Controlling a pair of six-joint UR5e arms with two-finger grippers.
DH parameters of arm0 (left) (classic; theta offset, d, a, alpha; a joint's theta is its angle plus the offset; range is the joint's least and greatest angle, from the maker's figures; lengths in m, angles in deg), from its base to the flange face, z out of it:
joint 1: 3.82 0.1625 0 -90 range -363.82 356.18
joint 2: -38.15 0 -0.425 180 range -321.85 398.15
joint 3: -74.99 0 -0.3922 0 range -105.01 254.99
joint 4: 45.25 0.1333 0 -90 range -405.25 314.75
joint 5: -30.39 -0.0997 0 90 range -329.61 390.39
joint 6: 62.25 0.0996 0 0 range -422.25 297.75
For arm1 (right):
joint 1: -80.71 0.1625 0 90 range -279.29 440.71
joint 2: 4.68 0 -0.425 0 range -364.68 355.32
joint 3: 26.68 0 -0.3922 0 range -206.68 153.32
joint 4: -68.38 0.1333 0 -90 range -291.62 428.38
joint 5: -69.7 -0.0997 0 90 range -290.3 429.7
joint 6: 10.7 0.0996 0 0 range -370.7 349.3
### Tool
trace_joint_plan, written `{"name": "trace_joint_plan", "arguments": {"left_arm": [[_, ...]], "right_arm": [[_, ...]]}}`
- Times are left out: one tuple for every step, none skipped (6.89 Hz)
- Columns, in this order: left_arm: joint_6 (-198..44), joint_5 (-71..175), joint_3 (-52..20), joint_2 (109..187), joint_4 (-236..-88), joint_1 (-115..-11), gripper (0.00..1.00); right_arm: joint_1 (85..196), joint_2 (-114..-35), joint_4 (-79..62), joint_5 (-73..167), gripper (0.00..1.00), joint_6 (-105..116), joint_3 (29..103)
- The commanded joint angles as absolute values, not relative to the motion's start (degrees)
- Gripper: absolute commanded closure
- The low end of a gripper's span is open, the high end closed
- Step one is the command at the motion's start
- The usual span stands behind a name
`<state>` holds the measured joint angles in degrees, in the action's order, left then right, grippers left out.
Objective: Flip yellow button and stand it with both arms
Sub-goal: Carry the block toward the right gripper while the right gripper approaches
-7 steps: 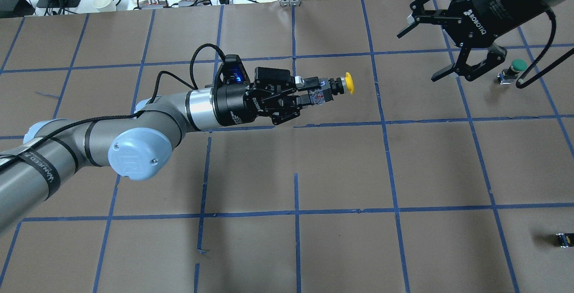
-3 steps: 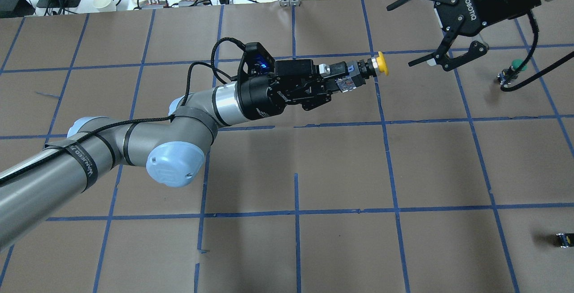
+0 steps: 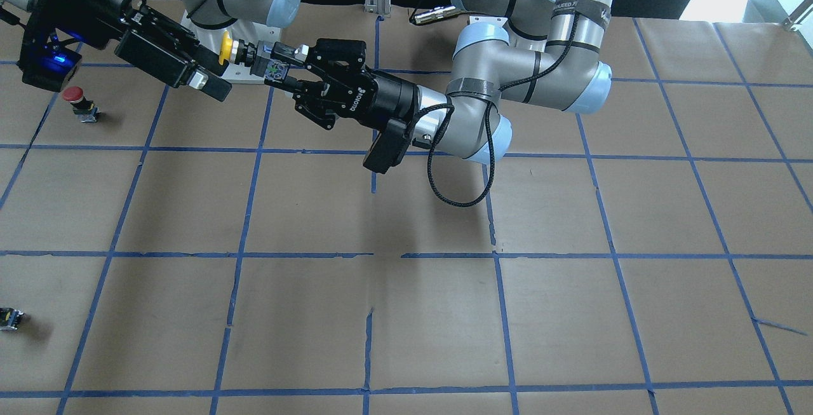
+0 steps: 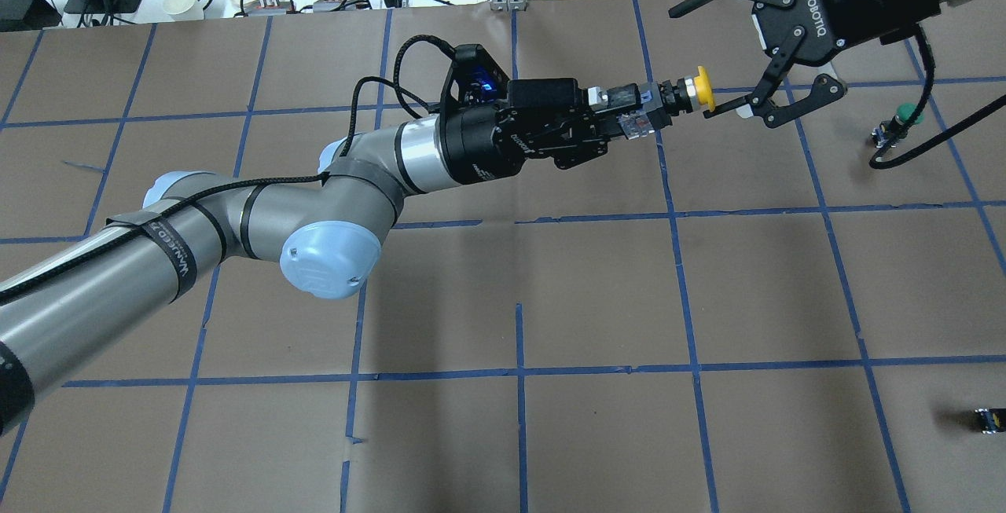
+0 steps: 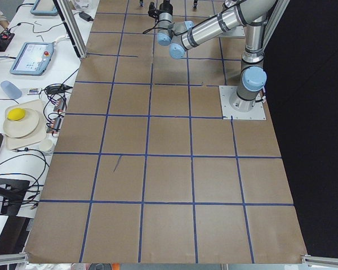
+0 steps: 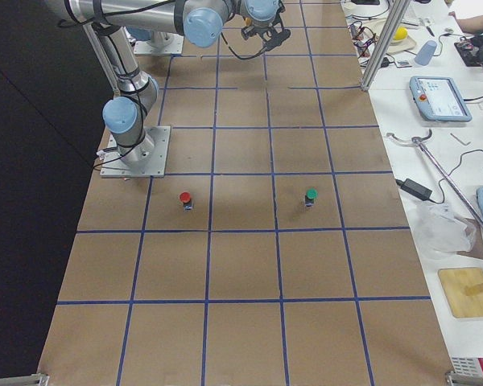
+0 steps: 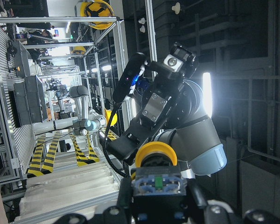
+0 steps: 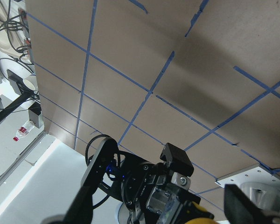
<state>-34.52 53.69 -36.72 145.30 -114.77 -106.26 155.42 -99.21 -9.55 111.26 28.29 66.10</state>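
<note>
The yellow button (image 4: 699,89) is held level in the air, its cap pointing at my right gripper. My left gripper (image 4: 633,114) is shut on the button's grey base. It also shows in the front-facing view (image 3: 274,70), with the cap (image 3: 224,47) to its left. My right gripper (image 4: 695,61) is open, and the cap sits between its spread fingers, close to the lower fingertip (image 4: 719,110). In the right wrist view the cap (image 8: 196,218) is at the bottom edge between the two fingers (image 8: 242,205). In the left wrist view the cap (image 7: 156,153) faces the right gripper.
A red-capped button (image 3: 75,94) stands on the brown paper under my right arm. The overhead view shows a green-capped button (image 4: 910,112) there. The red-capped button is at the right edge, its cap out of view. Blue tape lines grid the table (image 4: 597,301).
My left gripper has carried the yellow button right and up. My right gripper has turned and shifted so its open fingers now flank the cap.
</note>
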Motion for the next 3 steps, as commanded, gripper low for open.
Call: {"name": "trace_joint_plan", "arguments": {"left_arm": [[-34.65, 53.77, -34.7, 146.25, -114.85, -107.18, 0.88], [-34.74, 54.38, -34.7, 146.34, -114.94, -107.18, 0.91], [-34.83, 56.56, -34.7, 146.34, -115.03, -107.18, 0.95]], "right_arm": [[155.24, -100.04, -8.26, 111.97, 0.01, 28.67, 65.35], [154.89, -99.95, -8.26, 114.32, 0.01, 28.59, 64.47], [154.89, -100.04, -7.56, 115.39, 0.01, 28.59, 63.33]]}}
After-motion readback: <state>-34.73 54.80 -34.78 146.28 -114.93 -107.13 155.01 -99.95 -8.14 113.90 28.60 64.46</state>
